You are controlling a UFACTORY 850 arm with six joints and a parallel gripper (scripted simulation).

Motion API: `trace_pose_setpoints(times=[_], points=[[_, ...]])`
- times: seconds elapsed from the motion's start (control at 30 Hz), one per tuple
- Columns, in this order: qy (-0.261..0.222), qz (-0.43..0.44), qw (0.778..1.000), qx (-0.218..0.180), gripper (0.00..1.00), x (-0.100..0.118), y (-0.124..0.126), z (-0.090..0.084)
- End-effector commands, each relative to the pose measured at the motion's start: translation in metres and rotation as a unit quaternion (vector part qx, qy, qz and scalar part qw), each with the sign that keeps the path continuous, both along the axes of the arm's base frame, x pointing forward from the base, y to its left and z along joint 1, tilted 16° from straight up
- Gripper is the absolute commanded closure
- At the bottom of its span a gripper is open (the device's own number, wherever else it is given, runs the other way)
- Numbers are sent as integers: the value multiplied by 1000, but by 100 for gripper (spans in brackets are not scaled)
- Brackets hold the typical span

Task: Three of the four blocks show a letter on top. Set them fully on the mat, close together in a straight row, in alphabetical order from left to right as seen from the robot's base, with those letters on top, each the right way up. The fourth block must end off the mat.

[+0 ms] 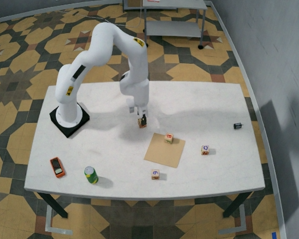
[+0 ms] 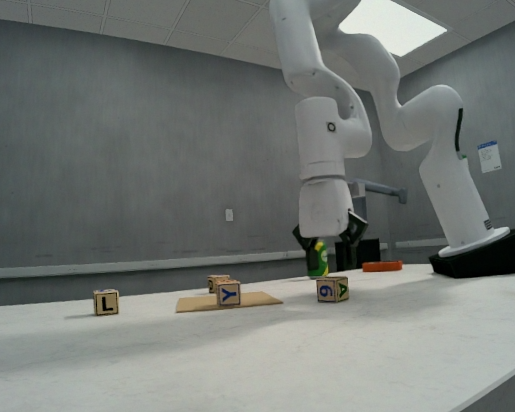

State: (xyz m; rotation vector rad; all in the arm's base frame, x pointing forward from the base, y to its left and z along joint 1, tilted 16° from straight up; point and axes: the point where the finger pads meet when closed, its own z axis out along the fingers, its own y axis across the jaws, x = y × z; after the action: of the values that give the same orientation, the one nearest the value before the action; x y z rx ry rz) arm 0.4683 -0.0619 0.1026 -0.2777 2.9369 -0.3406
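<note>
My gripper point(image 1: 141, 117) is open and empty, pointing down just above a wooden block point(image 1: 140, 123) that lies off the tan mat point(image 1: 165, 150), near its far left corner. In the low view that block point(image 2: 332, 289) shows a 9 and an A on its sides, and the gripper point(image 2: 331, 267) has its fingers spread a little above it. A second block point(image 1: 169, 138) with a red mark on top sits on the mat's far edge. A block with Q on top point(image 1: 205, 149) lies right of the mat. A block with 9 on top point(image 1: 155, 174) lies in front of the mat.
A green can point(image 1: 90, 175) and an orange device point(image 1: 57, 167) stand at the table's front left. A small dark object point(image 1: 237, 125) lies near the right edge. The robot base point(image 1: 69, 117) is at the left. A metal cart point(image 1: 174, 20) stands behind the table.
</note>
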Motion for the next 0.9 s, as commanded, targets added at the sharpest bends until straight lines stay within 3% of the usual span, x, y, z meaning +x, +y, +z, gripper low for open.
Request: trace_pose_setpoints(times=[0.0, 0.37, 0.87], points=[[-1, 0, 1000, 0, 13, 1, 0, 1], [-1, 0, 1000, 0, 13, 1, -1, -4], [-1, 0, 1000, 0, 13, 8, -8, -38]])
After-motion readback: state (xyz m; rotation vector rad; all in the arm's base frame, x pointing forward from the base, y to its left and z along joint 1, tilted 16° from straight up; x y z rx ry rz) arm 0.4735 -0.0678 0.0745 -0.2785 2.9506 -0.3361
